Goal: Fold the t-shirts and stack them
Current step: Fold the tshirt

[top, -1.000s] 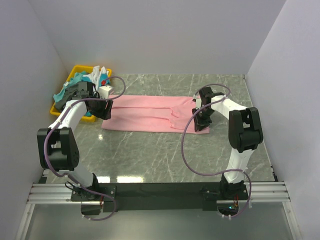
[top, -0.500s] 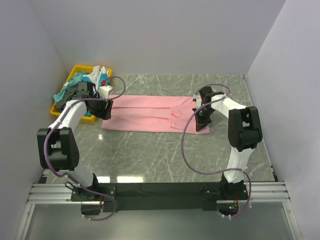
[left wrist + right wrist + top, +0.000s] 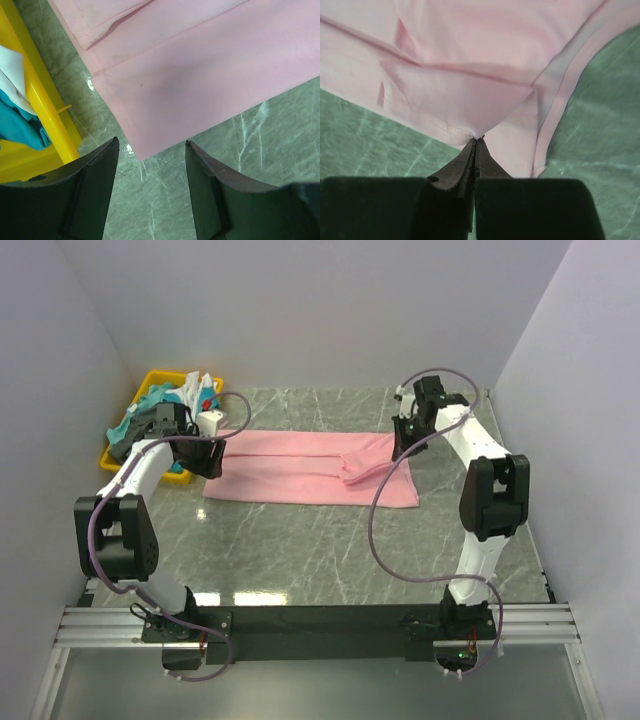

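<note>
A light pink t-shirt (image 3: 290, 465) lies spread flat across the middle of the table. My right gripper (image 3: 405, 435) is shut on a pinch of its right end (image 3: 470, 75), which hangs lifted off the table from the closed tips (image 3: 477, 139). My left gripper (image 3: 207, 462) hovers open over the shirt's near left corner (image 3: 200, 75). That corner lies just ahead of the gap between the fingertips (image 3: 150, 150), and nothing is held. Teal (image 3: 125, 428), dark grey (image 3: 150, 420) and white (image 3: 195, 388) t-shirts are heaped in the bin.
The yellow plastic bin (image 3: 155, 382) stands at the table's far left, close beside my left gripper; its wall (image 3: 45, 115) shows at the left of the left wrist view. Grey walls close in three sides. Bare marble table (image 3: 300, 550) lies in front of the shirt.
My right gripper has shut on the pink shirt's right end and moved up and toward the back, lifting that cloth. The left arm has stayed still.
</note>
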{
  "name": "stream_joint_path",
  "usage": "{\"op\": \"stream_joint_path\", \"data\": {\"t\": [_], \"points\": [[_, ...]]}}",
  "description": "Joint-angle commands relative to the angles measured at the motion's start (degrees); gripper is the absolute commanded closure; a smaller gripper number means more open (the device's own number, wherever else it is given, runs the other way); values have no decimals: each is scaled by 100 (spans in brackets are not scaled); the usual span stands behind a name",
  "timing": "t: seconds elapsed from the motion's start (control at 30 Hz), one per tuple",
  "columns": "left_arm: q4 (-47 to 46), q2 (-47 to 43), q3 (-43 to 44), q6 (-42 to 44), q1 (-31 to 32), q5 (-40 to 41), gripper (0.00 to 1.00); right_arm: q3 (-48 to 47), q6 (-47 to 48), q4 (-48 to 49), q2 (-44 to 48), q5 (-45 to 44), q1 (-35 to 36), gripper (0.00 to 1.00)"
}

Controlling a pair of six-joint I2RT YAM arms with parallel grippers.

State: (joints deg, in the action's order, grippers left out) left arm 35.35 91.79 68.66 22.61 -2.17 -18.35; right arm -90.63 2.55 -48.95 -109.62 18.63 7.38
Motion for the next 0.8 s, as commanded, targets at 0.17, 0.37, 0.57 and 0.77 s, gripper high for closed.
{"op": "stream_joint_path", "data": {"t": [0.17, 0.37, 0.57, 0.77], "points": [[-37, 164, 332, -187, 7, -55, 39, -1096, -44, 184, -866, 413, -298, 100], [-20, 331, 507, -266, 7, -20, 39, -1633, -246, 342, -1412, 343, -368, 100], [-29, 392, 578, -371, 7, -11, 38, -2011, -439, 500, -1501, 88, -421, 84], [-99, 419, 517, -450, 7, -37, 38, -1741, -142, 553, -1071, -211, -474, 70]]}}
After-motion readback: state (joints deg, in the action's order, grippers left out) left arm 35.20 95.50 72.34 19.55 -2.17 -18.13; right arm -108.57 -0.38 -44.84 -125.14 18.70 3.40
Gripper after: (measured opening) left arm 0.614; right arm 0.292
